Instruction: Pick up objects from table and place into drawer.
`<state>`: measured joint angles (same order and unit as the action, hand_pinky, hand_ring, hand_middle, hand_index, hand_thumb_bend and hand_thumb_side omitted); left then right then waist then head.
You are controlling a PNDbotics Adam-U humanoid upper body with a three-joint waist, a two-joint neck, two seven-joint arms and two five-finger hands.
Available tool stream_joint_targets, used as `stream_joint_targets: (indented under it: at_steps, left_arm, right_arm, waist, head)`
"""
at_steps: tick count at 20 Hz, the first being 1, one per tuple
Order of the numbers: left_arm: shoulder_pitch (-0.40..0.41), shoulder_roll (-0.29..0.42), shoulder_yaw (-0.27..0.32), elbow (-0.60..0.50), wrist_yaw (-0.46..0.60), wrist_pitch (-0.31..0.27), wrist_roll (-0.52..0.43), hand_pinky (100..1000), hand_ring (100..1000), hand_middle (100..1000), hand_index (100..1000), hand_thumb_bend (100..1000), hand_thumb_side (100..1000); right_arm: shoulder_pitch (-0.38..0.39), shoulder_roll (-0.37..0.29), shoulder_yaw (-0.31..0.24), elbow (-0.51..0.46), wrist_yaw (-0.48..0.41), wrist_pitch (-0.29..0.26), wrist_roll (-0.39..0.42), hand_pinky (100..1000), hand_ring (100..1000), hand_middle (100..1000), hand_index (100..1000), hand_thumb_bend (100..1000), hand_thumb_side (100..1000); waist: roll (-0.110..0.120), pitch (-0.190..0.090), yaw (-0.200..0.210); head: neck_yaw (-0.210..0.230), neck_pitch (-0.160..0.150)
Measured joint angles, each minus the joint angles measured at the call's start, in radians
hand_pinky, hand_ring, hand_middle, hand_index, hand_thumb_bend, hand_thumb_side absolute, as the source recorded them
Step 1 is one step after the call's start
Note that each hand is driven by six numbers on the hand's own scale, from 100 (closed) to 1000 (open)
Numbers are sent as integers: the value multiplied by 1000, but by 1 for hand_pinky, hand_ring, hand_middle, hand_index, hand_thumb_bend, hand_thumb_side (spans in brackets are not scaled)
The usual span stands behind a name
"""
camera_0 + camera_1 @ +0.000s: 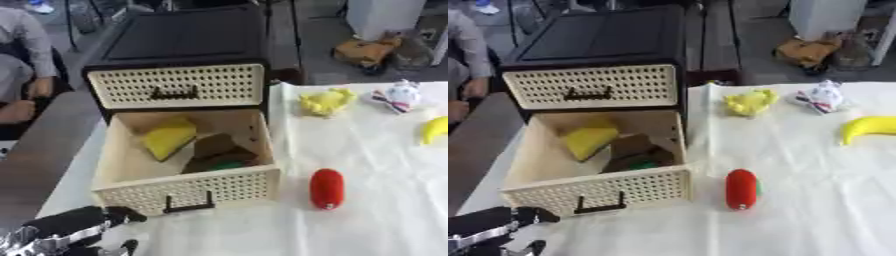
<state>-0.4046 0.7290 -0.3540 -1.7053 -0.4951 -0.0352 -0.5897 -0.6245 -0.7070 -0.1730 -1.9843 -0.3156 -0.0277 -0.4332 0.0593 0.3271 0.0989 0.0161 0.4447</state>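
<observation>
Drawer: the lower drawer (188,187) stood pulled open, a cream box with a perforated front panel and one black handle, at the left of the counter.
Upper drawer: a second cream perforated drawer front (178,86) sat closed above it in a black cabinet (188,35).
Drawer contents: three things lay inside, a yellow wedge-shaped item (170,138), a brown folded item (216,147) and a small green bit (229,164) just beside the brown one.
Counter: the counter (385,210) wore a creased white cloth.
Objects on the cloth: four, well apart from one another. One red capsule-shaped object (327,188) lay nearest the drawer; one lumpy yellow plush toy (326,101), one white toy with red and dark markings (398,96) and one curved yellow banana (870,127) lay farther back.
View difference: the right eye view showed nearly the whole banana and a green patch on the red object's side; the left eye view cut the banana at the edge.
Left hand: the black left hand (83,225) showed at the lower left corner, just before the drawer front, fingers loosely curled and holding nothing.
</observation>
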Motion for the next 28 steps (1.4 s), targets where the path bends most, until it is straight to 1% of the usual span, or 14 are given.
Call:
stream_joint_targets:
  at_steps: [6,13,17,22,24,25,28]
  left_arm:
    - [-23,-7,7,42,-10,-11,30,100,100,935,1000,100,944]
    - [-36,-7,25,79,-68,-33,99,100,104,945,1000,100,935]
    - [-41,-7,31,95,-85,-46,123,100,100,937,1000,100,940]
    - [-54,-8,30,100,-80,-56,119,100,100,923,1000,100,935]
    - [-62,-9,26,100,-69,-62,113,100,100,903,1000,100,935]
    - [-66,-11,24,99,-61,-65,109,100,100,879,1000,100,935]
    - [-79,-17,16,90,-30,-77,87,100,100,860,1000,100,934]
  right_arm:
    - [0,4,0,0,0,-4,4,522,750,567,721,357,1000]
    - [0,8,0,0,0,-2,6,523,750,567,721,357,1000]
    - [0,9,0,0,0,-2,7,523,751,565,721,361,1000]
    - [0,17,0,0,0,-1,13,525,752,563,721,365,1000]
    - [0,17,0,0,0,-1,14,525,752,563,721,366,1000]
    - [0,17,0,0,0,-1,15,525,752,563,721,366,1000]
    - [0,18,-1,0,0,0,18,525,752,562,721,371,1000]
  waist:
    - [0,3,-11]
    - [2,6,-18]
    - [2,12,-22]
    - [1,14,-24]
    - [1,15,-25]
    - [1,16,-26]
    - [2,16,-32]
  head:
    - [4,-11]
    - [7,-17]
    - [8,-21]
    - [9,-25]
    - [10,-26]
    - [10,-26]
    - [14,-26]
